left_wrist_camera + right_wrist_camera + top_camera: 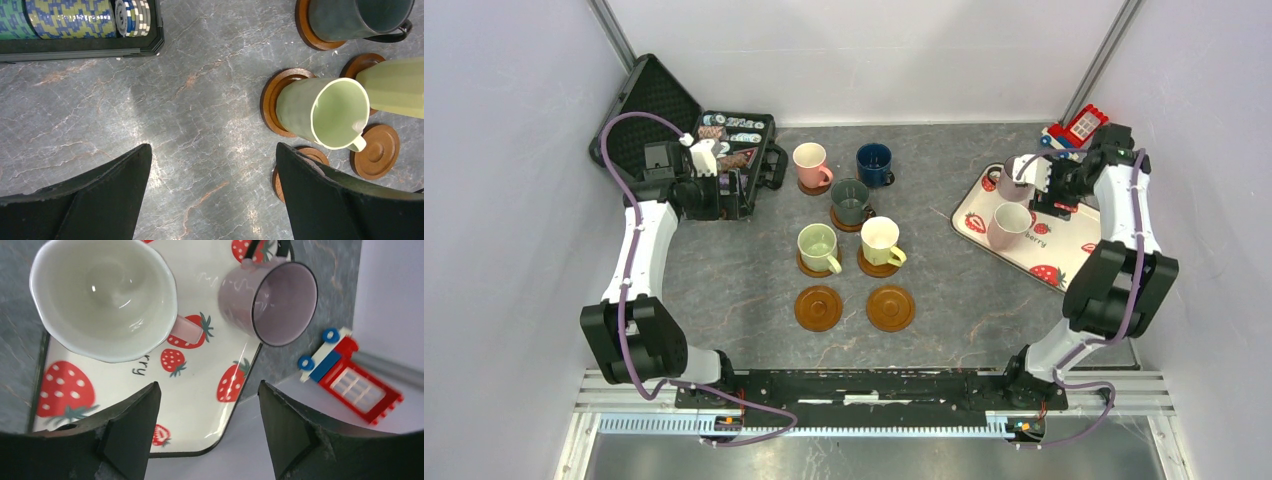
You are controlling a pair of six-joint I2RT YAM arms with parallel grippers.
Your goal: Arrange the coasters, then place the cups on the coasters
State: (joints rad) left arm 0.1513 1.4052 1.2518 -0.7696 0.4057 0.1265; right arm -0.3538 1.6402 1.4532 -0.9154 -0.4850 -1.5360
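Targets: pale cup (100,295) and mauve cup (280,302) stand on tray (1022,252), just ahead of right fingers (130,430), apart and empty. Left fingers (100,200), also apart, are well away.

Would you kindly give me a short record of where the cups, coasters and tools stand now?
On coasters: pink cup, navy cup, grey-green cup, light green cup, cream cup
On strawberry tray: mauve cup, pale pink-white cup
Bare coasters: near-left coaster, near-right coaster
Left tool: open, empty
Right tool: open, empty, above tray
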